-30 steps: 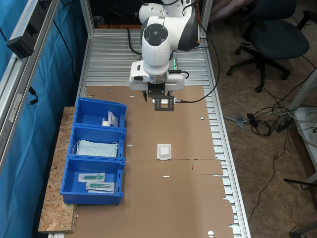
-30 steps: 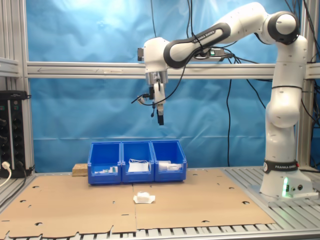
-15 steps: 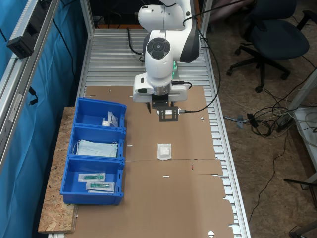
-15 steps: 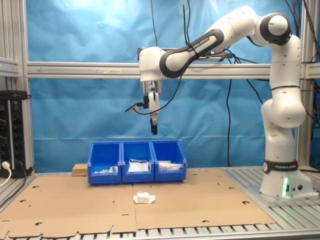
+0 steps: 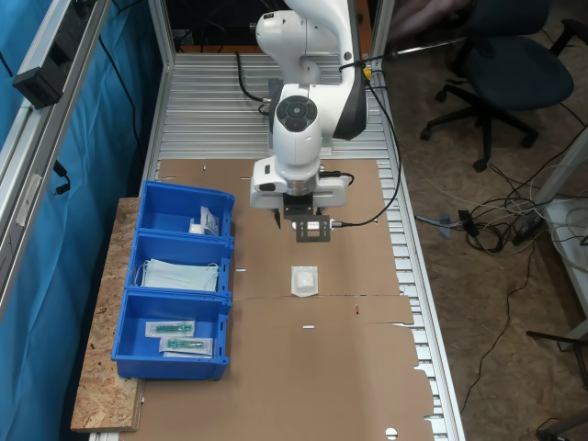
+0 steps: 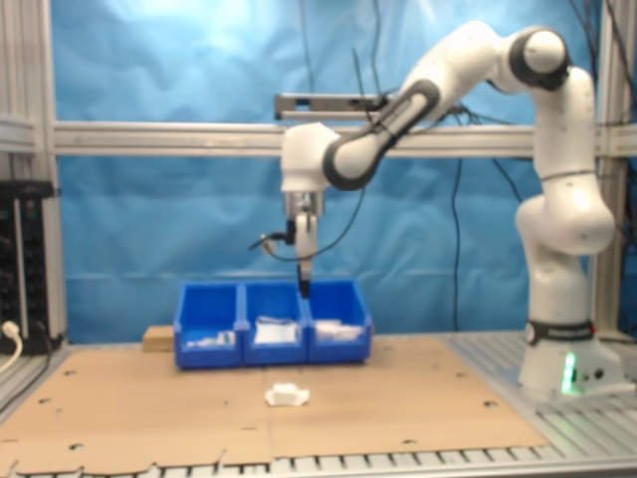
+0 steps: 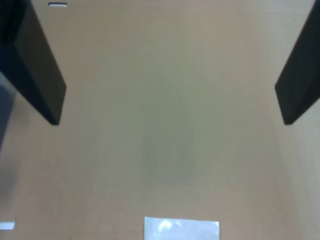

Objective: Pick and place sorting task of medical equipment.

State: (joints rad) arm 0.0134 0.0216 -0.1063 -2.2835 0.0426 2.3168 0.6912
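Gripper [image 7: 169, 120] fingers spread wide above cardboard, white packet [image 7: 181, 229] beyond.

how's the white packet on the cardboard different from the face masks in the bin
The white packet is small, square and white; the face masks are larger, oblong and light blue. The packet lies loose on the cardboard; the masks sit in the middle blue bin. Both lie flat, apart from the gripper.

The pincer [image 7: 170, 107] hangs spread wide above cardboard [image 7: 165, 75], white packet [image 7: 181, 229] apart.
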